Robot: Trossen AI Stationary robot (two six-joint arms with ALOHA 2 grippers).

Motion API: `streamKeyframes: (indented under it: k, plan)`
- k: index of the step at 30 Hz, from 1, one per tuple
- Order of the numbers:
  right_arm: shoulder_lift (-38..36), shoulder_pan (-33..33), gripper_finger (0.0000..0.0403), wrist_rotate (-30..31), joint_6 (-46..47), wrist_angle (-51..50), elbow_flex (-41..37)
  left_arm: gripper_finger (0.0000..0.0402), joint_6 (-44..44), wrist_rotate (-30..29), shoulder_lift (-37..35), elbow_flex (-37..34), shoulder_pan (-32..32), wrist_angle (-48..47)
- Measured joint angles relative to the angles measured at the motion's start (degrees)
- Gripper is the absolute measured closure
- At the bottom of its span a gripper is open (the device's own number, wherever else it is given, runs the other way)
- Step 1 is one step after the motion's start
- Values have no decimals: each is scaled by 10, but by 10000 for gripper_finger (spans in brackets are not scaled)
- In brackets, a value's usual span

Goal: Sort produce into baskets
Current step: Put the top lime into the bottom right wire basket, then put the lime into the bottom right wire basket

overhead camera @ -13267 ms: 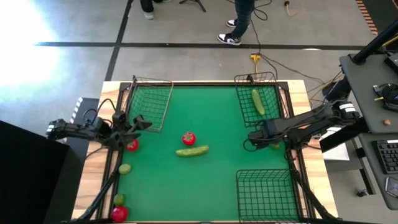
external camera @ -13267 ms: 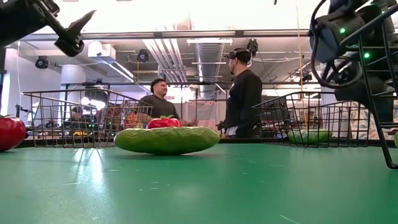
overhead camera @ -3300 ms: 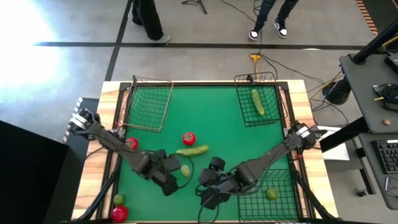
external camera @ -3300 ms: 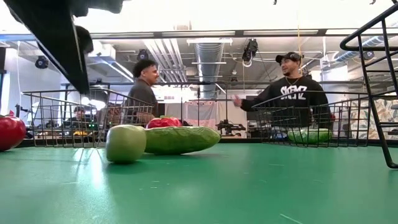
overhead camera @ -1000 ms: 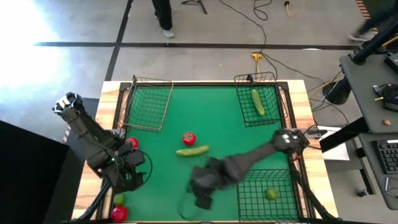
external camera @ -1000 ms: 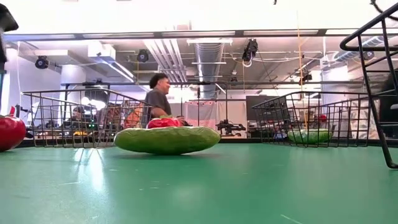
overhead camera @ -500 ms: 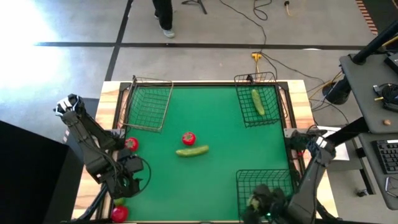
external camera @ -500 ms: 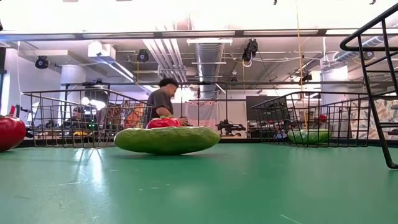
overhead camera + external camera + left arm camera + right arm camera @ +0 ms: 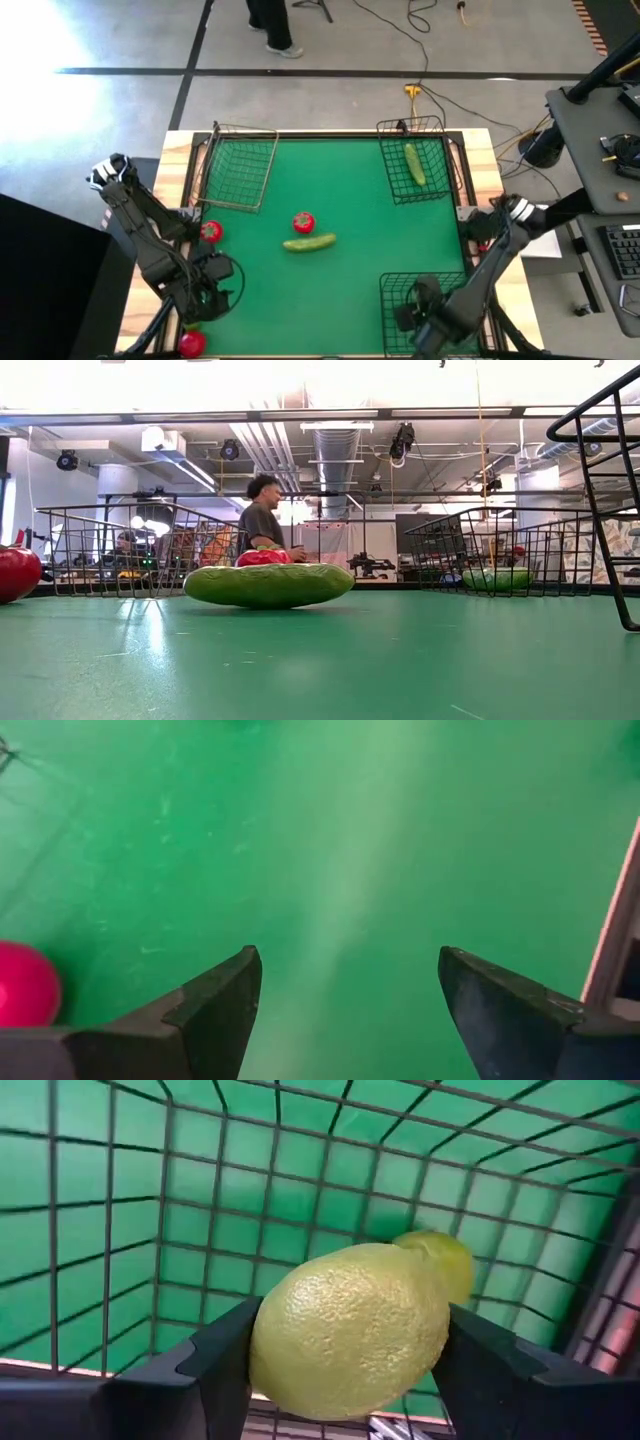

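My right gripper is over the near right wire basket, shut on a yellow-green lime. A second lime lies on that basket's floor. My left gripper is open and empty over the mat near its left near corner, with a red tomato beside it. A tomato and a cucumber lie mid-mat. Another tomato lies at the left edge and one at the near left corner. A cucumber lies in the far right basket. My right gripper pinches the lime between its two fingers, one on each opposite side. The fingers point down into the near right basket. The lime is clear of the basket floor, above the second lime.
An empty wire basket stands at the far left of the green mat. The table's wooden edge runs close by my left gripper. A person is in the room beyond the table.
My right gripper has carried the lime toward the table's right edge, from the mat's near middle to over the near right basket. My left gripper has gone a little toward the near edge.
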Motion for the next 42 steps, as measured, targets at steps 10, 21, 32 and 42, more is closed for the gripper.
streamKeyframes:
  k: [10, 21, 32, 42]
  plan:
    - [-39, -6, 144, -13, 2, 245, -179, 116, -23, -67, 20, 0, 1, 47]
    - [-33, -10, 66, -39, -10, 235, -181, 115, 59, -22, 33, 0, 4, 72]
    - [-33, -10, 49, 8, -51, 18, 38, 115, 36, 206, 0, 6, -7, 60]
    - [-26, -26, 75, 269, -123, -56, 175, 115, -50, 301, 37, 3, -16, 60]
